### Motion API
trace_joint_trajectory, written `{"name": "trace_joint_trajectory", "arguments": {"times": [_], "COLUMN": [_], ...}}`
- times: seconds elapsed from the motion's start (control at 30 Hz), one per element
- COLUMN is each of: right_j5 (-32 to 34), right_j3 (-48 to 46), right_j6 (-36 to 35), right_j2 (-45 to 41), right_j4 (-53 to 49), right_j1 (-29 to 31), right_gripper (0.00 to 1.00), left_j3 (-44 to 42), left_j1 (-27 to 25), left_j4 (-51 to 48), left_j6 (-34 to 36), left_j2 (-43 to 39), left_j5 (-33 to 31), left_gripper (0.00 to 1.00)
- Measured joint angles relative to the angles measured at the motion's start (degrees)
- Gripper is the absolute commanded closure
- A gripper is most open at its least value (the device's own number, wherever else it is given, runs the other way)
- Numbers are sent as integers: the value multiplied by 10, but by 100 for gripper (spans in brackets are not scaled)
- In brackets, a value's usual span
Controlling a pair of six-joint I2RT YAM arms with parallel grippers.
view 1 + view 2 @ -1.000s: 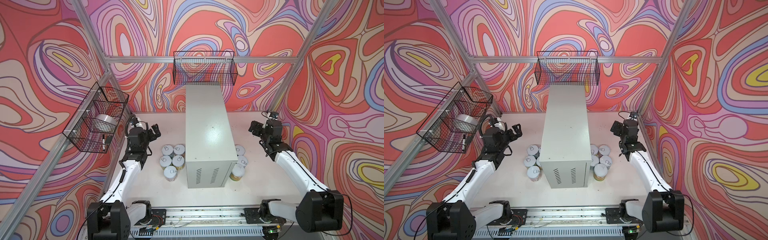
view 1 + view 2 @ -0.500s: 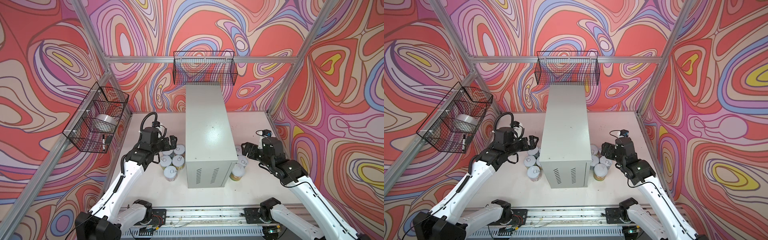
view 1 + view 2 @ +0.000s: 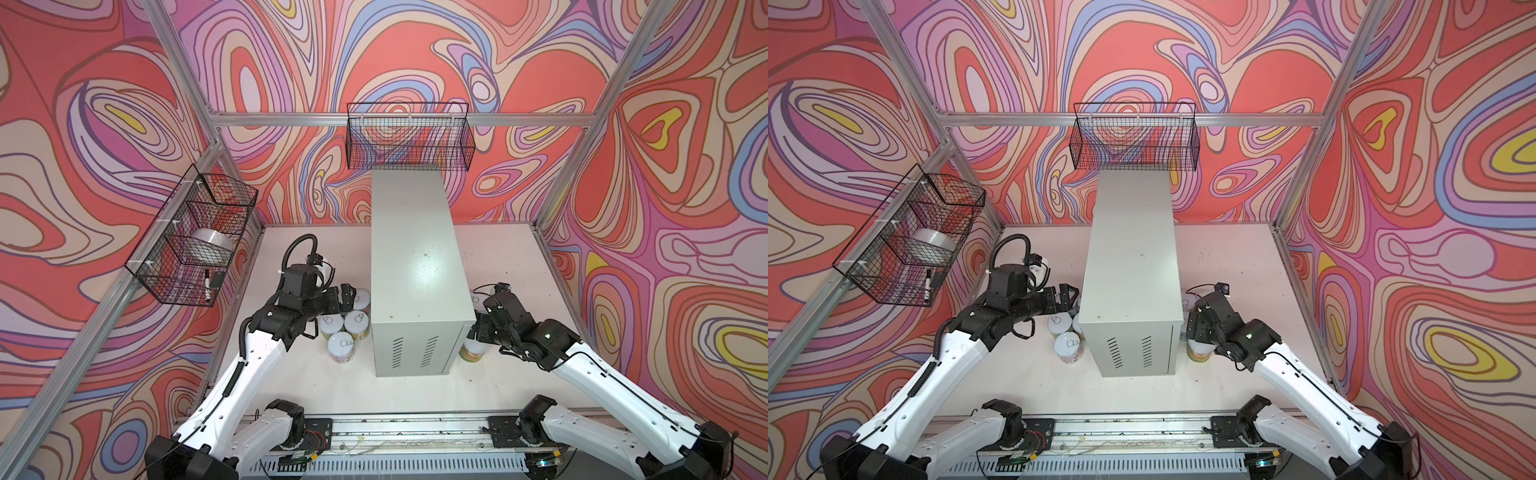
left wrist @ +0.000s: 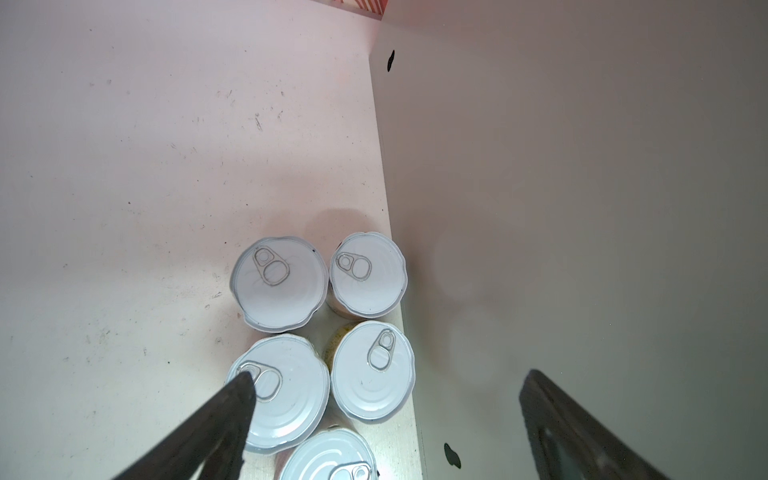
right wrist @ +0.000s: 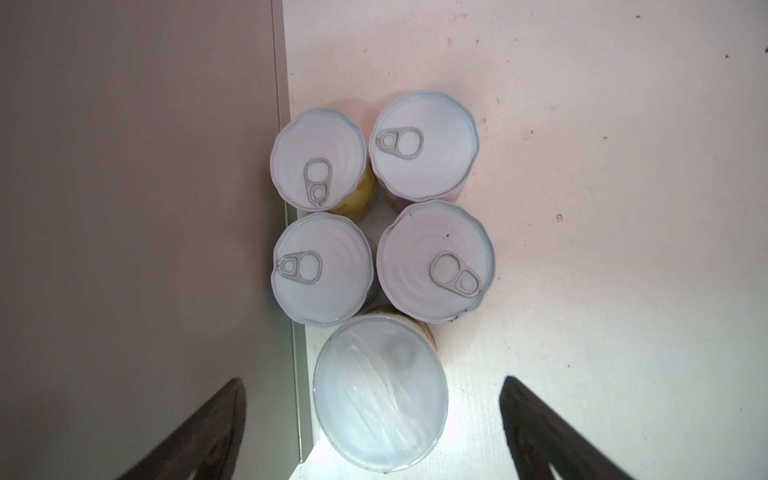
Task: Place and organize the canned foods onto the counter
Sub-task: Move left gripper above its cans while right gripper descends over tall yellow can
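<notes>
Ten cans (image 4: 368, 272) stand upright on the white bench (image 3: 498, 257), five on each side of the grey cabinet (image 3: 415, 266) and close against its walls. Both top views hide much of this. On the left four lids show, one half covered by the left gripper (image 3: 351, 296), and the fifth is lost under the arm. On the right the cabinet's corner and the arm leave only one yellow-labelled can (image 3: 471, 354) clearly in sight.

The wrist views give the full count. The left one shows four whole lids and a fifth lid (image 4: 328, 457) cut off at the picture's edge. The right one shows five, the closest lid (image 5: 380, 392) so blurred that its tab is hard to make out. Seen from above, the labels are all but hidden, with only slivers of yellow showing.

The left gripper is spread wide with nothing in it. One finger (image 4: 224, 415) crosses a lid in the picture, and I cannot tell whether it touches. The right gripper (image 5: 372, 380) is spread wide too. The blurred lid lies between its fingers in the wrist view, ungripped.
</notes>
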Motion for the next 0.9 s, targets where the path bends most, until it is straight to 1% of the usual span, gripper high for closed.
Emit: {"name": "trace_joint_trajectory", "arguments": {"times": [0.17,0.37,0.57,0.77,0.9], "right_j5": [1,-2,-7,-25,-26], "right_j3": [-18,-44,-49,-61,-72], "right_j6": [11,23,25,31,44], "right_j2": [21,31,37,76,95], "right_j4": [-1,-1,13,47,55], "right_j1": [13,17,17,17,17], "right_gripper": [2,3,3,5,8], "left_j3": [0,0,-6,-20,-24], "left_j1": [0,0,0,0,0], "left_j4": [1,5,16,21,23], "left_j6": [0,-2,-6,-12,-14], "left_j2": [11,23,23,23,23], "left_j5": [4,9,9,12,12], "left_gripper": [0,1,1,2,3]}}
